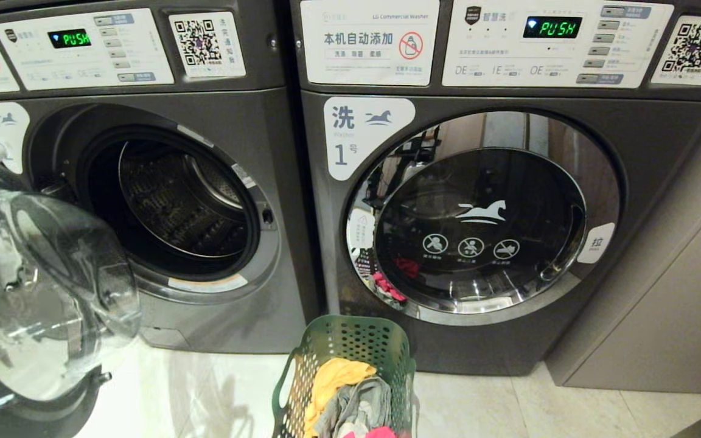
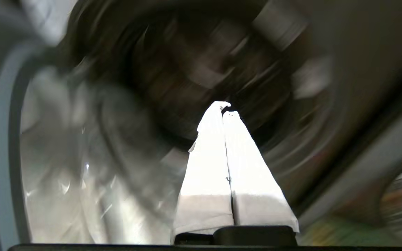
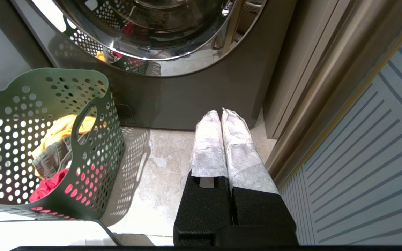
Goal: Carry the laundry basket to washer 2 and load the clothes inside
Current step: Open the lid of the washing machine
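Left washer point(image 1: 162, 201): door point(image 1: 40, 292) swung wide open leftward, drum facing forward.
Washer "1" point(image 1: 478, 213): shut.
Laundry basket point(image 1: 350, 344): upright on the floor before washer "1", long axis running toward the machines.
Clothes point(image 1: 350, 398): yellow, grey, pink heaped inside the basket.
Left gripper point(image 2: 224, 111): fingers pressed together, empty, beside the open door.
Right gripper point(image 3: 221, 113): closed, empty, above the floor near the basket.

Pale tiled floor point(image 1: 509, 407), green laundry basket point(image 1: 350, 347) standing on it, two washers' bases point(image 1: 229, 328) behind.
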You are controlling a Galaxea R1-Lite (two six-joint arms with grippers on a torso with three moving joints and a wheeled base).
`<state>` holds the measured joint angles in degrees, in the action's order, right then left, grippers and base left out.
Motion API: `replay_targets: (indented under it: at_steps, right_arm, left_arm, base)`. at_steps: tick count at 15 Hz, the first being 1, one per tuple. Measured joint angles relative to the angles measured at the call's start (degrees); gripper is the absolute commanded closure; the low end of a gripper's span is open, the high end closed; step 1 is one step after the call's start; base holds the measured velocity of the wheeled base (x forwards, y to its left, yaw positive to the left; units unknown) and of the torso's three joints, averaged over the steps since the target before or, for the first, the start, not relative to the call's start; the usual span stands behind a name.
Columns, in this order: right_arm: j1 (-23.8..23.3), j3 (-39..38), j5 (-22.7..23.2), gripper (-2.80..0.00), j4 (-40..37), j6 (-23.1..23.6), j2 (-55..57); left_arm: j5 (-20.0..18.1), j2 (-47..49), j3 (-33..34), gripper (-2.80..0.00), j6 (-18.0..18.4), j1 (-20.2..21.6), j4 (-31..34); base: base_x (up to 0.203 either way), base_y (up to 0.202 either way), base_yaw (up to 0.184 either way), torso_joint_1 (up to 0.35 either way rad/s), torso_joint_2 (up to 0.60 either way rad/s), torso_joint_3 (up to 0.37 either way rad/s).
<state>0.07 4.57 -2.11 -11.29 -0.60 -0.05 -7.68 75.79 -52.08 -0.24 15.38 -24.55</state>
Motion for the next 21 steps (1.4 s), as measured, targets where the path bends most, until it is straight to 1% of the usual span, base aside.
replay_targets:
  at_steps: [1,2,3,4,5,6,7,8,9,11,13,17,19,21]
  right_arm:
    - [0.0,0.0,0.0,0.0,0.0,0.0,0.0]
    - [0.0,0.0,0.0,0.0,0.0,0.0,0.0]
    - [0.0,0.0,0.0,0.0,0.0,0.0,0.0]
    - [0.0,0.0,0.0,0.0,0.0,0.0,0.0]
    - [0.0,0.0,0.0,0.0,0.0,0.0,0.0]
    - [0.0,0.0,0.0,0.0,0.0,0.0,0.0]
    - [0.0,0.0,0.0,0.0,0.0,0.0,0.0]
    - [0.0,0.0,0.0,0.0,0.0,0.0,0.0]
    - [0.0,0.0,0.0,0.0,0.0,0.0,0.0]
    - [0.0,0.0,0.0,0.0,0.0,0.0,0.0]
    - [0.0,0.0,0.0,0.0,0.0,0.0,0.0]
    - [0.0,0.0,0.0,0.0,0.0,0.0,0.0]
    - [0.0,0.0,0.0,0.0,0.0,0.0,0.0]
    - [0.0,0.0,0.0,0.0,0.0,0.0,0.0]
  left_arm:
    - [8.5,0.7,0.7,0.0,4.6,-2.8,4.9]
    - [15.7,1.2,1.4,0.0,7.6,-4.4,9.3]
    - [22.5,1.7,2.1,0.0,8.9,-5.1,12.9]
    - [29.5,2.1,2.9,0.0,9.1,-5.1,15.1]
    - [35.9,2.7,3.5,0.0,9.1,-4.0,15.7]
    - [41.8,3.8,3.9,0.0,8.9,-1.6,15.4]
    - [45.9,5.5,4.0,0.0,8.5,1.8,14.1]
    - [47.3,7.4,3.7,0.0,8.3,5.2,12.5]
    - [47.1,9.7,2.9,0.0,8.4,8.8,10.4]
    - [45.2,13.4,0.5,0.0,9.3,15.0,6.5]
    - [43.3,16.3,-2.6,0.0,10.6,19.6,5.0]
    - [41.9,20.5,-8.7,0.0,10.9,24.5,4.9]
    - [38.8,21.3,-10.6,0.0,10.8,25.3,4.9]
    - [35.8,21.6,-10.8,0.0,10.7,25.4,4.9]
  base:
    - [0.0,0.0,0.0,0.0,0.0,0.0]
    - [0.0,0.0,0.0,0.0,0.0,0.0]
    - [0.0,0.0,0.0,0.0,0.0,0.0]
    - [0.0,0.0,0.0,0.0,0.0,0.0]
    - [0.0,0.0,0.0,0.0,0.0,0.0]
    - [0.0,0.0,0.0,0.0,0.0,0.0]
    - [0.0,0.0,0.0,0.0,0.0,0.0]
    - [0.0,0.0,0.0,0.0,0.0,0.0]
    - [0.0,0.0,0.0,0.0,0.0,0.0]
    - [0.0,0.0,0.0,0.0,0.0,0.0]
    - [0.0,0.0,0.0,0.0,0.0,0.0]
    - [0.0,0.0,0.0,0.0,0.0,0.0]
    - [0.0,0.0,0.0,0.0,0.0,0.0]
    - [0.0,0.0,0.0,0.0,0.0,0.0]
